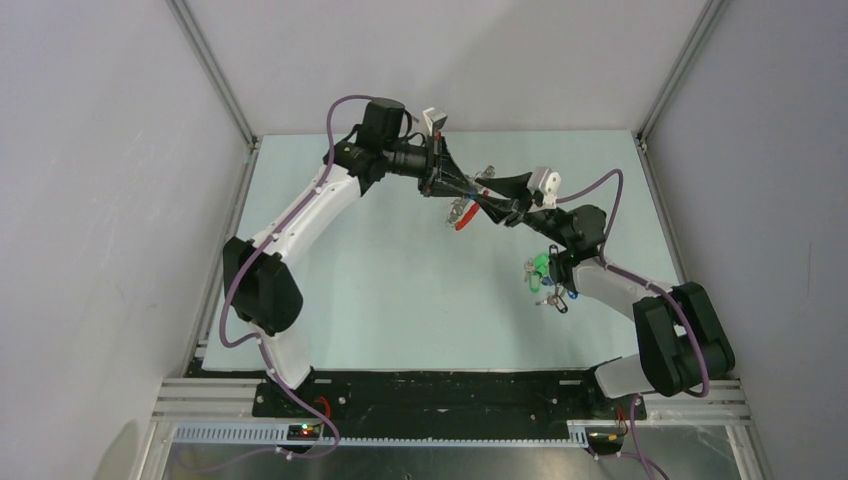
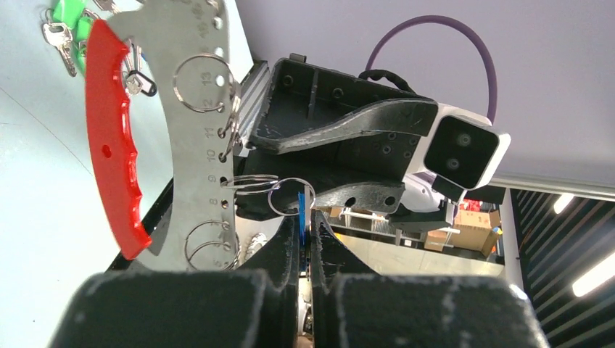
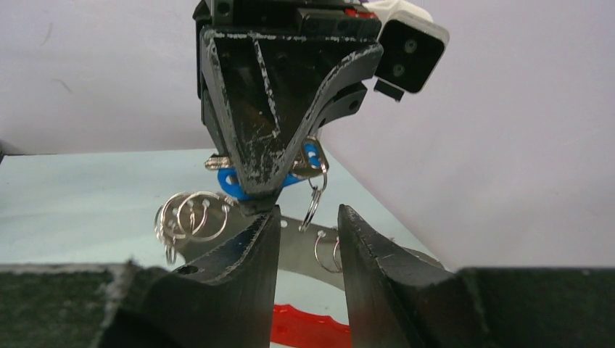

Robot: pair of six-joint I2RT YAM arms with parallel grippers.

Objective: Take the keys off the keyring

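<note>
One loose cluster of silvery keys [image 1: 545, 278], two green plastic heads showing, lies on the pale green table [image 1: 400, 310] beside the right arm [image 1: 620, 290]. Farther out, the right gripper [image 3: 308, 214] gapes, fingers apart. The left gripper [image 2: 304, 221] is clamped on one blue-headed key [image 3: 233, 185], beside the single red-and-grey oval keyring [image 2: 109, 130], which is off the table between them. Plain grey walls [image 1: 450, 60] enclose everything.

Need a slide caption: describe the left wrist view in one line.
Left pincer pinches a blue-headed key; the red-and-grey keyring hangs beside it, with the right pincer opposite.
</note>
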